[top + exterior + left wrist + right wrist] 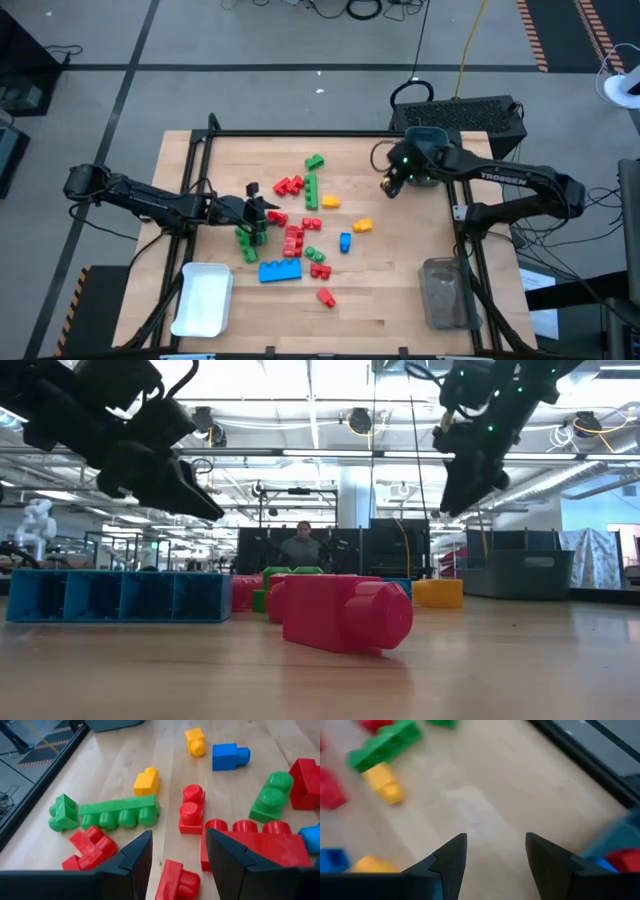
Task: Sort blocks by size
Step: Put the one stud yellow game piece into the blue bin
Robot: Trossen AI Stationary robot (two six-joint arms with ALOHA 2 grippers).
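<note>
The blocks lie scattered on the wooden table's middle: a long green bar (311,190) (120,812), a long blue bar (280,270), a long red bar (293,240) (265,845), small yellow (330,202), blue (345,241) and red (325,296) ones. My left gripper (266,212) (177,855) hangs open above the pile's left part, over a small red block (177,881) that lies on the table. My right gripper (386,184) (495,855) is open and holds nothing, raised above bare wood at the far right, next to a teal bin (620,837).
The teal bin (428,136) at the far right holds a red and a blue block (615,857). A white bin (203,298) stands at the near left and a clear bin (443,292) at the near right. A dark frame rail (300,132) runs along the table's far edge.
</note>
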